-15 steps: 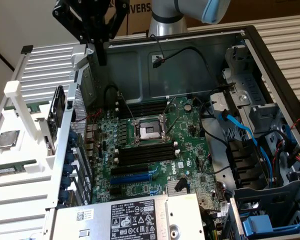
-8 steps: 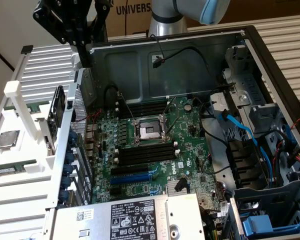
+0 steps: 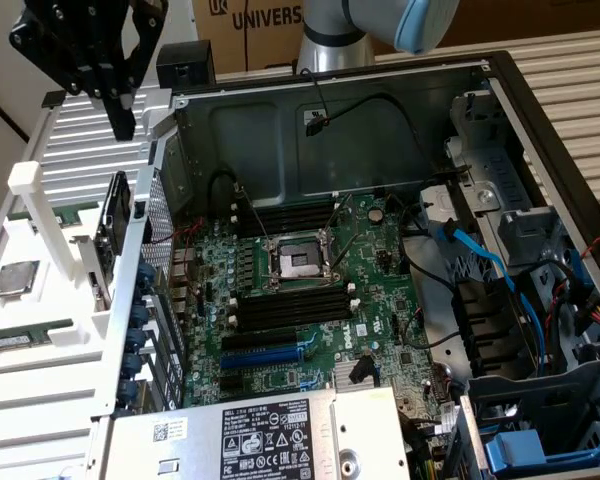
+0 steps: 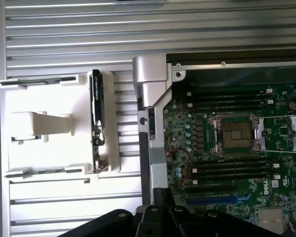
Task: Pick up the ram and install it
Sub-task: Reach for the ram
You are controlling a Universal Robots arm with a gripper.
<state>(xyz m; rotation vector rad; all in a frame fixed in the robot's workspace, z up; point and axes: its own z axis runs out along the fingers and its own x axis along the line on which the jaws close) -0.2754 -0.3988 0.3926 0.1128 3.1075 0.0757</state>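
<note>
Nearest the exterior view's camera, the grey power supply [image 3: 270, 435] is sitting at the front edge of the open computer case [image 3: 280, 125], with the green motherboard [image 3: 380, 255] lying flat behind it. The long black slots [image 3: 292, 308] with white end clips beside the processor socket are standing empty.

The ram [image 3: 25, 341] is lying outside the case, at the exterior view's left. It is standing on its long edge in a groove of the white fixture [image 3: 40, 365] on the ribbed tabletop [image 3: 570, 70], just nearer the camera than the square silver-topped processor chip [image 3: 15, 278]. Nothing is touching it.

The gripper [image 3: 120, 112] is hanging high over the far end of that fixture, near the case wall and well apart from the ram. It is carrying nothing that I can see, and I cannot tell whether its jaws are open or closed. In the wrist view only the dark body of the gripper [image 4: 163, 219] is showing.

As for handling, I am judging the stick to be very light and stiff along its length, yet thin and brittle if twisted or bent. Its faces are carrying small chips and a label, and its lower edge is likely carrying contacts, so those are poor places to press. The two long flat faces near the middle, or the bare upper edge, are looking like the safest hold, with the jaws squeezing evenly across the thickness. The smooth board is probably offering little friction, so a centred, square grip is mattering more than force. The fixture groove is surrounding it closely, leaving little room beside it.
</note>
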